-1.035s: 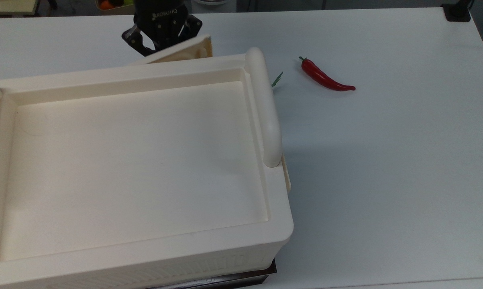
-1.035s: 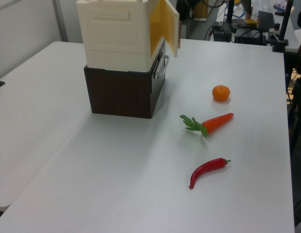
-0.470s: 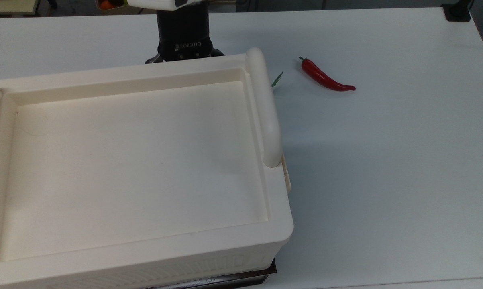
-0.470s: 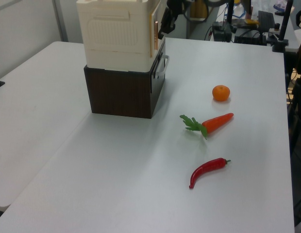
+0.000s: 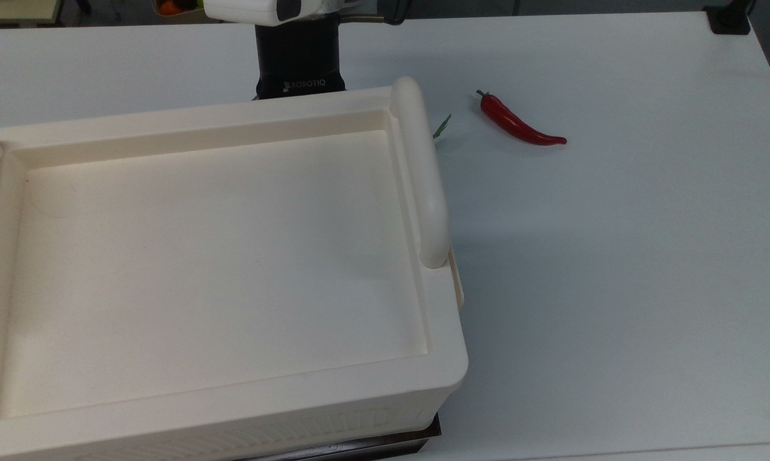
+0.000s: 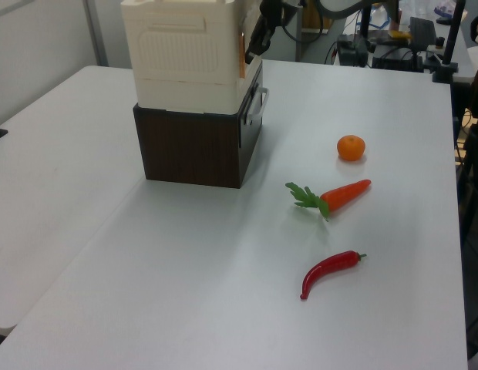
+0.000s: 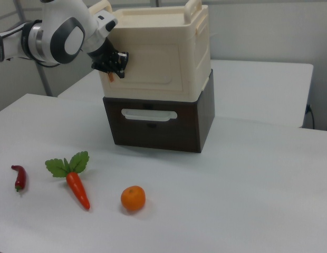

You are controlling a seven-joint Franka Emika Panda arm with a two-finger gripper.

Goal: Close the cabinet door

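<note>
We see the cabinet (image 7: 158, 50), a cream box, seated on a dark brown drawer unit (image 7: 158, 124) on the white desk (image 7: 232, 200). The cabinet door (image 7: 147, 66) is the flat rectangular panel on the face turned toward the right view's camera. It lies flush with that face, its plane vertical, its long axis horizontal along the cabinet front. In the left view we see the door edge-on as a thin orange strip (image 6: 241, 55) along the cabinet's right side.

The pincer (image 7: 112, 66) sits at the right view's left end of the door, against the cabinet's upper corner. Its fingers are closed. In the top view, its black body (image 5: 300, 61) stands just behind the cabinet's far rim.

On the desk in front of the drawer unit we find a red chili (image 7: 19, 177), a carrot (image 7: 76, 187) with green leaves, and an orange (image 7: 133, 198). All three lie apart from each other and from the cabinet.
</note>
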